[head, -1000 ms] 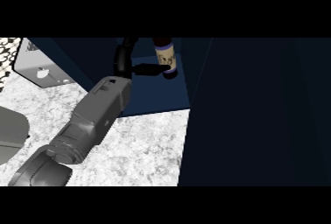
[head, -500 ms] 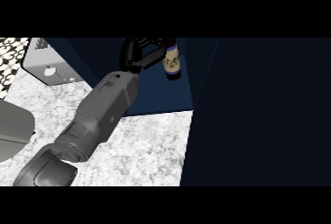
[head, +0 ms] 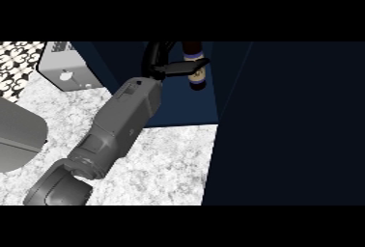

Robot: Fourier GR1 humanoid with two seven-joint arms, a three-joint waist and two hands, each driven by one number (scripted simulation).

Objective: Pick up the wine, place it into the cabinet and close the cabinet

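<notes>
The wine bottle (head: 198, 77) is dark, with a purple band and a pale label. It is inside the open dark blue cabinet (head: 182, 108), near the top of the head view. My left hand (head: 162, 60) is black and reaches in from the lower left on a grey forearm. Its fingers are close by the bottle's upper part, with one finger (head: 187, 67) lying across the front. The bottle's bottom end shows below the hand. Whether it rests on the cabinet floor I cannot tell. My right hand does not show.
The cabinet's dark door (head: 292, 125) stands open and fills the right side. A white box-like appliance (head: 68, 72) sits at the upper left on the speckled counter (head: 171, 164). A grey rounded shape (head: 18, 135) lies at the left edge.
My left hand has moved a finger across the front of the bottle. The whole scene has shifted slightly right in the view.
</notes>
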